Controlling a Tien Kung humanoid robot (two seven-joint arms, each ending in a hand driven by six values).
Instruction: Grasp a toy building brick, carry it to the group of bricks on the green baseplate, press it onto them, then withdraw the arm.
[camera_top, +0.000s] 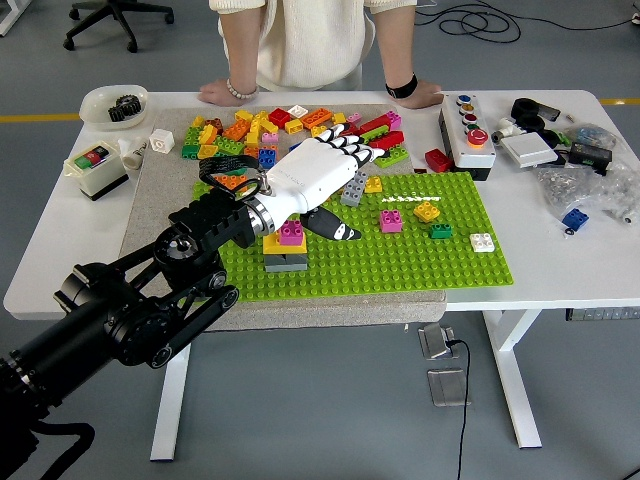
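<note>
One white bowl at the table's far left corner holds small dark parts, too blurred to identify. Dozens of glossy plastic bricks lie in a loose pile on the grey mat beyond the studded green baseplate. The left hand, smooth white shell with black fingertips, hovers over the baseplate's far left part, fingers spread and holding nothing. Just beside its thumb a pink brick sits atop a yellow and grey stack. A person's hands rest flat on the far edge.
</note>
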